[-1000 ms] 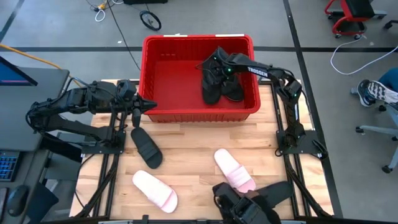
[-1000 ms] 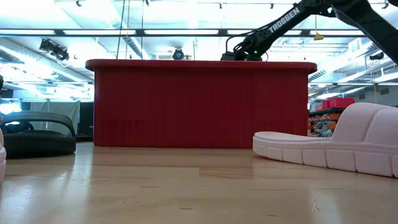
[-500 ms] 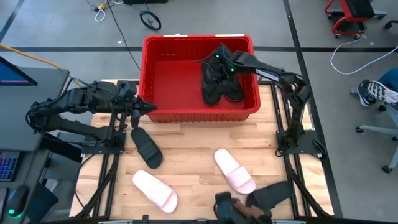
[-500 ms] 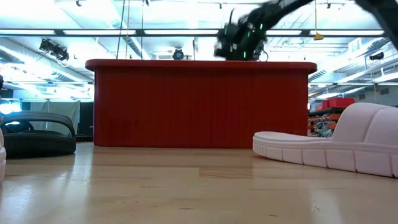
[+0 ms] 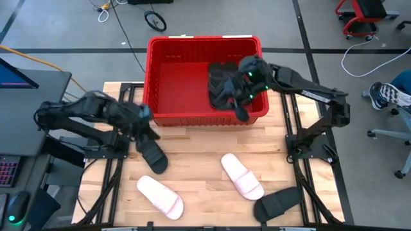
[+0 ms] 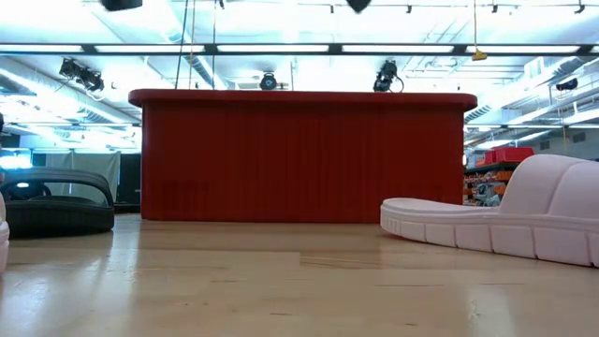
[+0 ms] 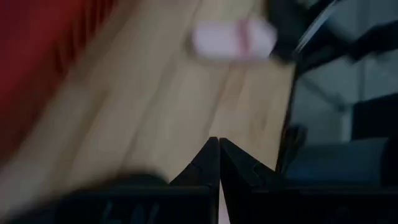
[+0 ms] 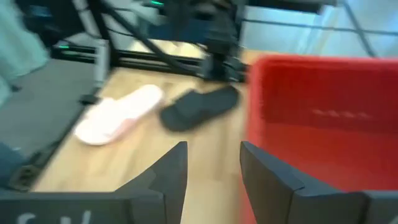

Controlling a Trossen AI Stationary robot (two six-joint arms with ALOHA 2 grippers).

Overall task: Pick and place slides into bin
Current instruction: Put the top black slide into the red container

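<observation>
The right gripper (image 5: 242,110), fingers apart and empty, hung over the bin's (image 5: 160,50) front rim, while the left gripper (image 5: 145,126), pinched together, hovered by a black slide (image 5: 151,154).

We're level with the bench (image 6: 281,290). The red bin (image 6: 301,154) stands across the middle, its ribbed wall facing us and its thick rim on top. A black wide-strap slide (image 6: 54,201) sits on the bench at the left edge of view. A pale pink-white slide (image 6: 505,220) lies at the right, nearer us than the bin. Ceiling lights run behind.
</observation>
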